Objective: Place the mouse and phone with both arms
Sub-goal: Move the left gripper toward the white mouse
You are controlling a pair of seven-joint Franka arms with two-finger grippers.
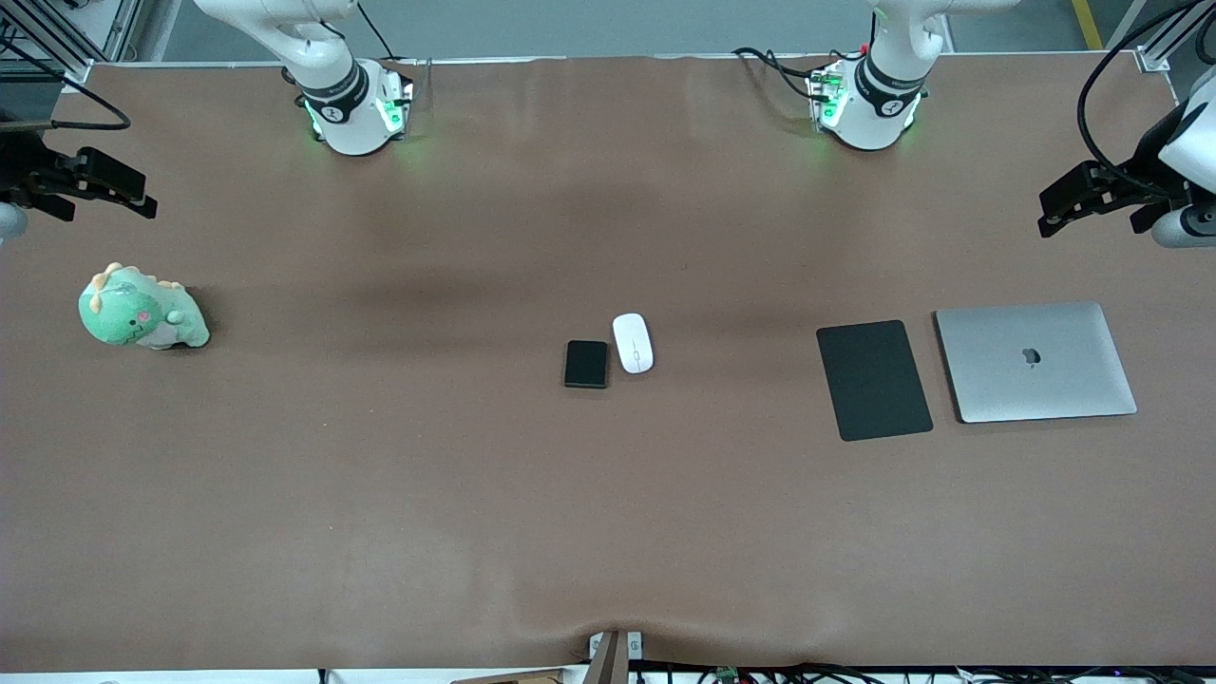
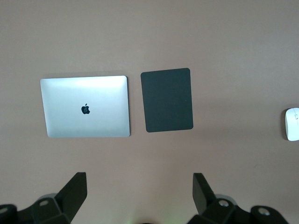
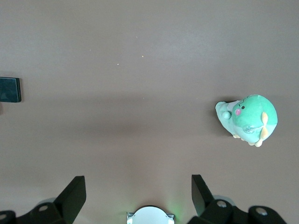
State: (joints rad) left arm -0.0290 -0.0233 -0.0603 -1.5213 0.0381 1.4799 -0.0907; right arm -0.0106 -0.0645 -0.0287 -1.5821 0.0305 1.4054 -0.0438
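Observation:
The white mouse [image 1: 633, 342] and the black phone [image 1: 586, 364] lie side by side at the middle of the table, the phone toward the right arm's end. The mouse shows at the edge of the left wrist view [image 2: 292, 123], the phone at the edge of the right wrist view [image 3: 10, 89]. My left gripper [image 1: 1051, 217] hangs open and empty in the air at the left arm's end of the table, and shows open in its wrist view [image 2: 139, 186]. My right gripper [image 1: 142, 198] hangs open and empty at the right arm's end, and shows open in its wrist view [image 3: 138, 187].
A black mouse pad [image 1: 873, 379] and a closed silver laptop [image 1: 1035, 361] lie side by side toward the left arm's end. A green plush dinosaur [image 1: 141, 311] sits toward the right arm's end. Brown cloth covers the table.

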